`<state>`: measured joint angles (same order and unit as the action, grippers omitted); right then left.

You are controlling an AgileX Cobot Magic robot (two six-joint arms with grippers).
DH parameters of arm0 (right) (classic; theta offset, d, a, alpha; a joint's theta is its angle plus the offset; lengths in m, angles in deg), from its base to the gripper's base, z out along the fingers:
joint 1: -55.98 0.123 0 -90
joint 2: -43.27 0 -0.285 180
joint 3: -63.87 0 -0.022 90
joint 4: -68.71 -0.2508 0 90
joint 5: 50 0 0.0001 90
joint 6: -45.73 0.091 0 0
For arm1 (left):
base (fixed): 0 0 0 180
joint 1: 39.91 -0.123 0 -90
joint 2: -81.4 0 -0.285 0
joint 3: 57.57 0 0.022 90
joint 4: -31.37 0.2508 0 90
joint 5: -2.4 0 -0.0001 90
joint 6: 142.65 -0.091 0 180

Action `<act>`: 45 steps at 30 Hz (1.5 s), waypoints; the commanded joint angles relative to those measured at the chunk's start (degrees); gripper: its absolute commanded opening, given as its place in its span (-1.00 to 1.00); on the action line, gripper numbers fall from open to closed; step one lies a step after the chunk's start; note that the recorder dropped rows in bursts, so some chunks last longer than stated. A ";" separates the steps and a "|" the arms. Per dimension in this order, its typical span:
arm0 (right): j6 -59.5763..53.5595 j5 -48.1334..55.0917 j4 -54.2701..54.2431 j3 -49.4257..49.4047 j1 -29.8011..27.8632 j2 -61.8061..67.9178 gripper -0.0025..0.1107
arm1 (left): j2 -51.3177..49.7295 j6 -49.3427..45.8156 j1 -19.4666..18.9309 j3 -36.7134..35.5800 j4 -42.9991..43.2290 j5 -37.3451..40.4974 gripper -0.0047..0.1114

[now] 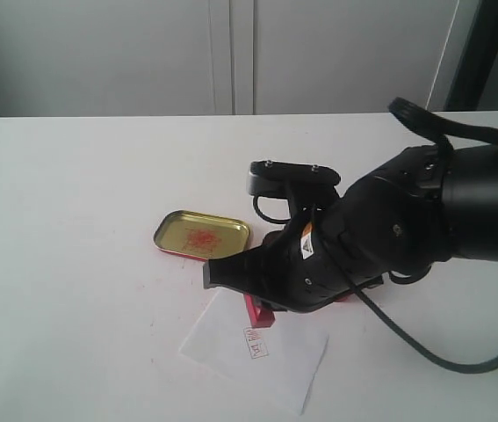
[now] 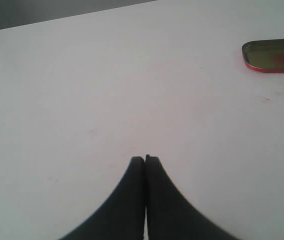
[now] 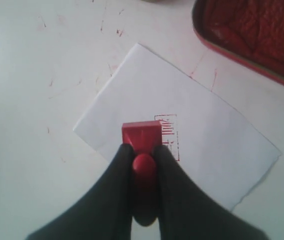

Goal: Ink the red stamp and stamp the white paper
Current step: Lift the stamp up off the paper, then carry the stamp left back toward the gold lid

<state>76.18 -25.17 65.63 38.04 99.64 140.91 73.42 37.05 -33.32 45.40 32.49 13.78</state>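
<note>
My right gripper (image 3: 143, 150) is shut on the knob of the red stamp (image 3: 142, 135), whose block base points down at the white paper (image 3: 207, 145). A red rectangular stamp mark (image 3: 171, 135) shows on the sheet right beside the block. I cannot tell whether the block touches the paper. In the exterior view the stamp (image 1: 262, 312) is at the paper's (image 1: 257, 356) far edge, under the right gripper (image 1: 244, 290). My left gripper (image 2: 145, 159) is shut on nothing over bare table and is out of the exterior view.
The red tin of ink paste (image 3: 262, 30) lies open close beyond the paper, mostly hidden under the right arm in the exterior view. The gold-coloured lid (image 1: 201, 235) lies left of it, and also appears in the left wrist view (image 2: 274, 56). Red ink flecks dot the white table (image 1: 73, 220).
</note>
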 commanded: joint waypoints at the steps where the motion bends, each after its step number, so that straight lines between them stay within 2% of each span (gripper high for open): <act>1: -0.57 0.75 -0.16 -0.17 -0.43 -0.55 -0.96 | 0.20 -0.16 -0.16 -0.19 -0.16 -0.19 -0.92; 10: -1.91 -0.22 -3.31 -0.17 -1.27 -0.55 -0.96 | 0.20 -0.16 -0.16 -0.19 -0.16 -0.19 -0.92; 15: -13.72 -1.61 -15.41 -0.17 -3.03 -0.45 -0.96 | 0.20 -0.16 -0.16 -0.19 -0.16 -0.19 -0.92; 19: -18.75 -3.53 -19.74 -0.17 -3.14 -0.35 -0.96 | 0.20 -0.16 -0.16 -0.19 -0.16 -0.19 -0.92; 28: -18.75 -10.35 -27.05 0.21 -3.03 4.07 -0.96 | 0.20 -0.16 -0.16 -0.19 -0.16 -0.19 -0.92; 36: -18.75 -10.72 -28.79 5.54 -2.89 10.67 -0.96 | 0.20 -0.16 -0.16 -0.19 -0.16 -0.19 -0.92; 45: -18.86 -11.48 -30.80 11.22 -0.06 16.88 -0.96 | 0.20 -0.16 -0.16 -0.19 -0.16 -0.19 -0.92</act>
<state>58.13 -35.74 35.58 47.73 99.05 156.33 73.42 37.05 -33.32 45.40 32.49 13.78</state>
